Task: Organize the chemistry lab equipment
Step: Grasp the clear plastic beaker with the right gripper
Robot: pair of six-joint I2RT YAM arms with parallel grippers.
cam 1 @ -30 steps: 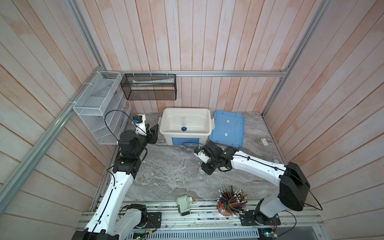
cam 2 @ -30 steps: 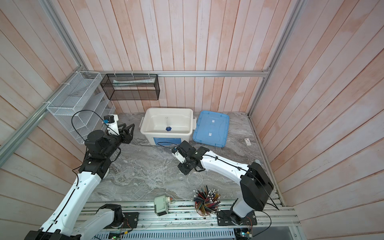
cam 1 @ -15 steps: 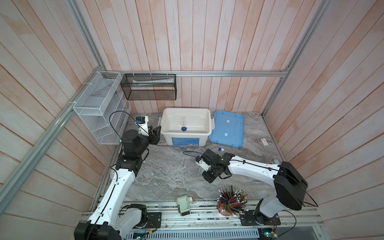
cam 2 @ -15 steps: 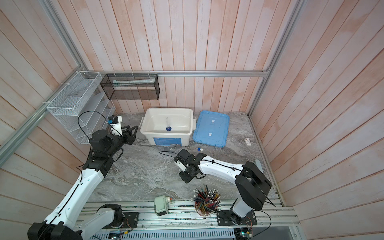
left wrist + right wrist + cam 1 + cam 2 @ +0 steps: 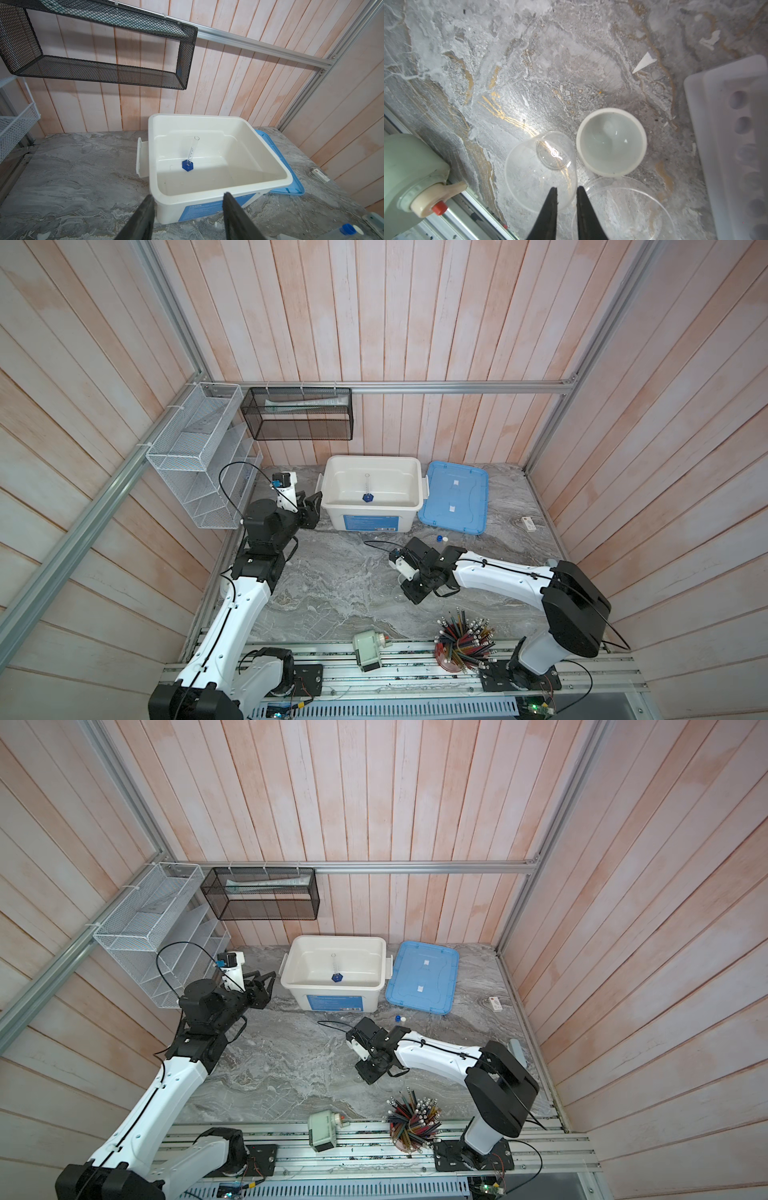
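Tabletop (image 5: 529, 62): grey marble, white veins, gold streaks. Walls (image 5: 415, 323): pale pink-orange wood planks. Bin (image 5: 374, 457) cream-white w/ blue label; lid (image 5: 453, 497) light blue w/ 2 white squares. Cylinder (image 5: 191, 152) clear w/ printed marks, blue hex base. Blue cap (image 5: 439, 537) and white cap (image 5: 445, 539) on the tubes. Rack (image 5: 733, 145) white, holes greyish. Clear cup (image 5: 539, 172) colourless; small cup (image 5: 611, 142) white rim, grey-tinted inside; flat dish (image 5: 623, 207) clear. Sharpener (image 5: 411, 172) pale green, cream crank, red knob. Pencil cup (image 5: 444, 657) red; pencils (image 5: 463, 635) multi-colour. Wall basket (image 5: 297, 435) black mesh; wire shelf (image 5: 195, 456) white mesh.
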